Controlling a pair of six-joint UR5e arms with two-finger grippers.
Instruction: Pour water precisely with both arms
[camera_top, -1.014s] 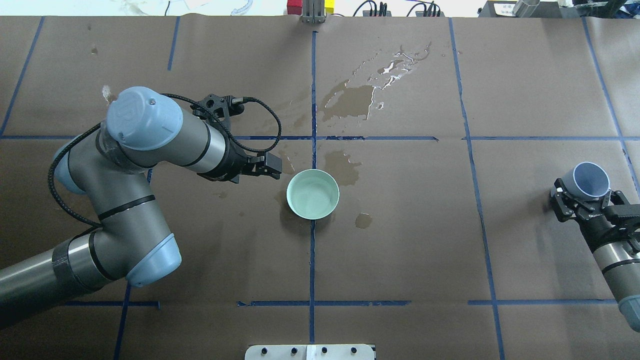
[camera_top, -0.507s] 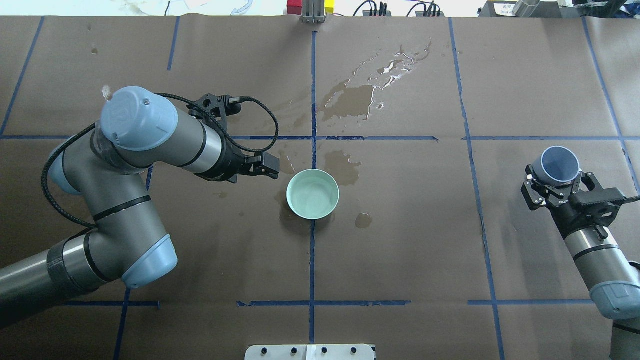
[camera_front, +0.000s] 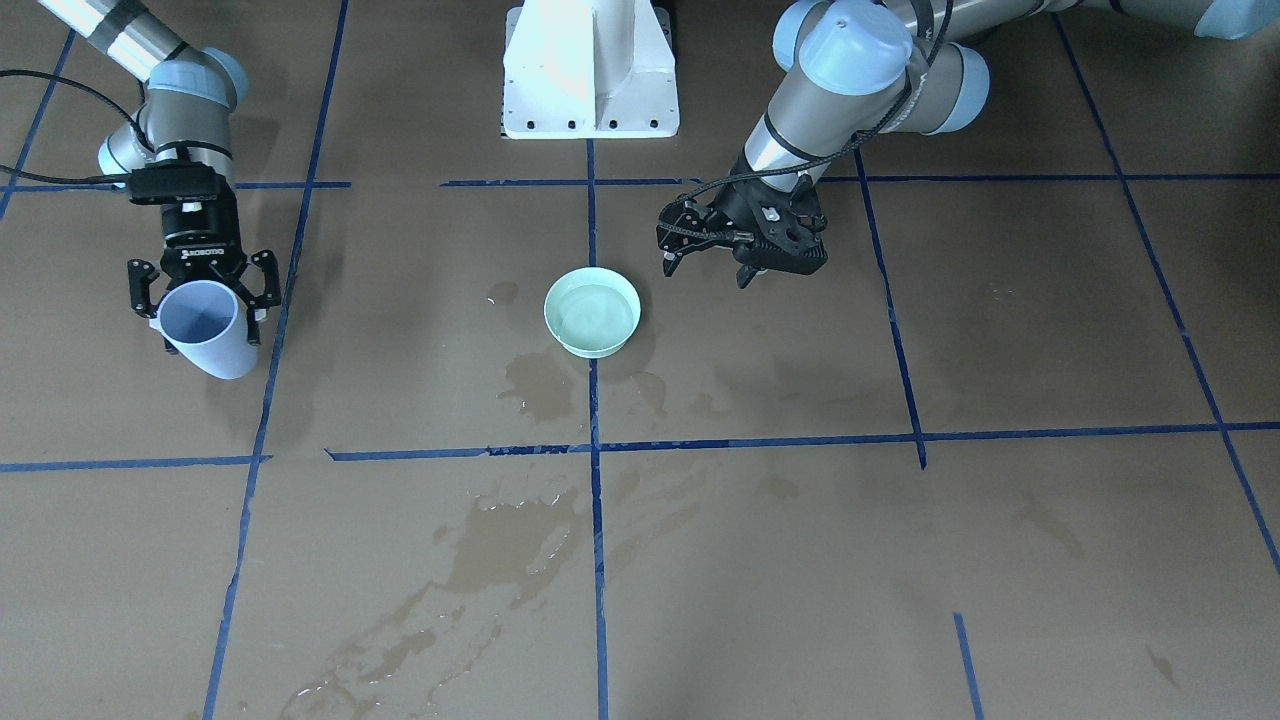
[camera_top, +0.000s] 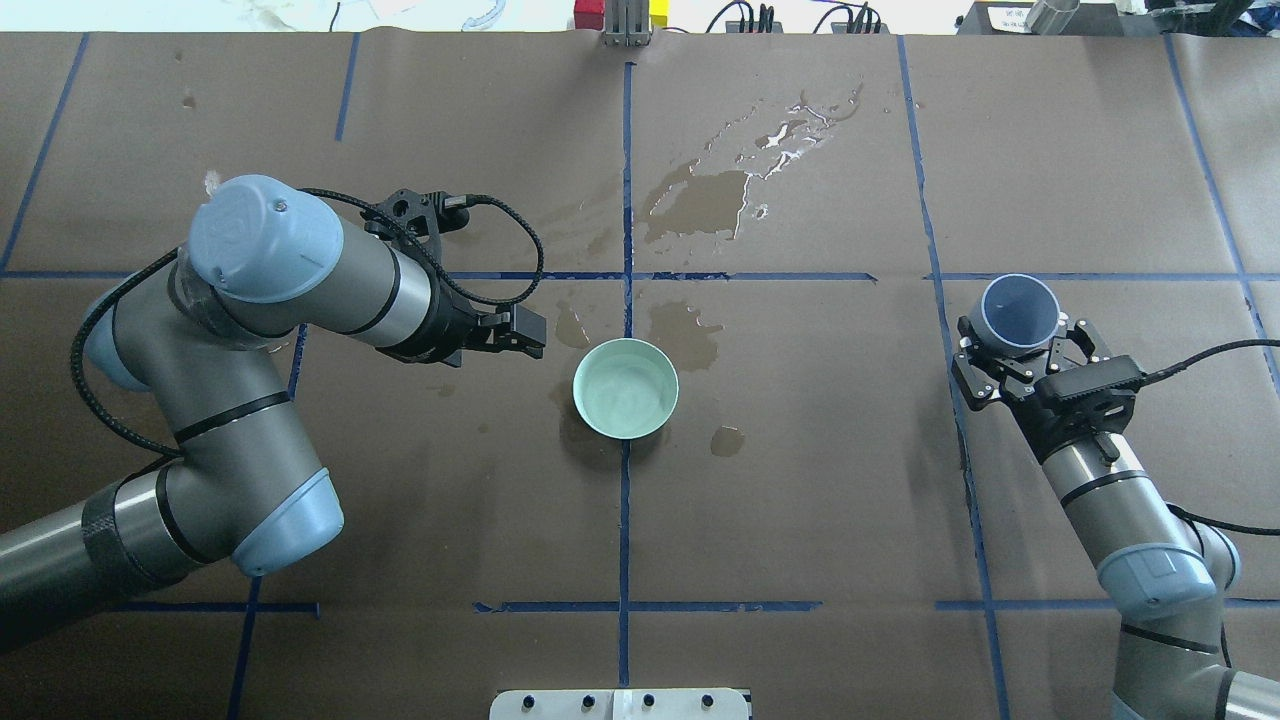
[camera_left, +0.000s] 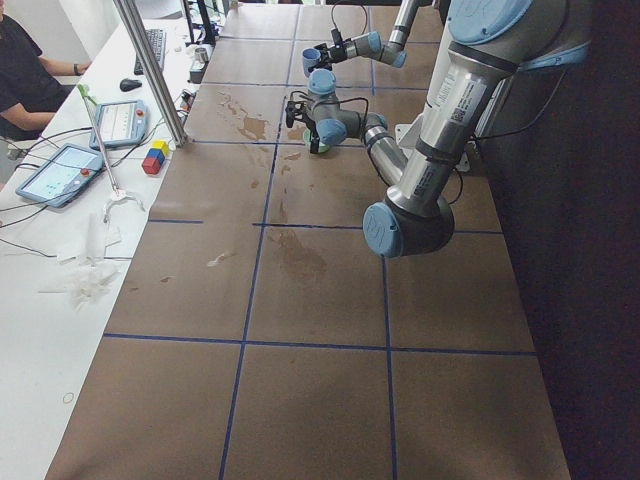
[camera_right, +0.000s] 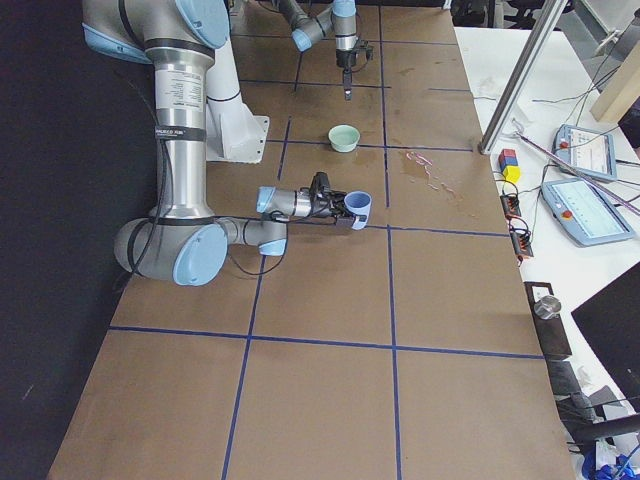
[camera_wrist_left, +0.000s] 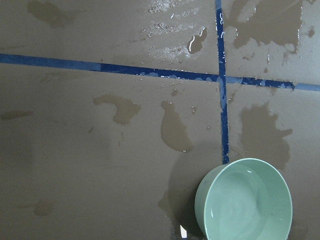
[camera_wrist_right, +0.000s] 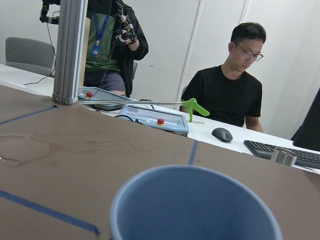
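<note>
Right gripper (camera_top: 1018, 345) had its fingers clamped on a blue cup (camera_top: 1019, 313), well right of the mint bowl (camera_top: 626, 388) at counter centre, water (camera_top: 624, 392) pooled inside. Left gripper (camera_top: 528, 330) hovered just left of the bowl, fingers wide open, empty. To pour well, I'd judge: bring cup lip over bowl centre, tilt slowly, w/ left steadying the bowl.

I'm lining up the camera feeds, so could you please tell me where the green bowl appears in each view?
Front-facing: bowl just left of centre, on the blue tape line.
Overhead: at centre, on the same line.
Left: mostly hidden behind the left gripper, far up the table.
Right: upper centre.
Left wrist: bottom right.
Right wrist: not in it.
Shared landmark: the tape cross beside the bowl.
</note>
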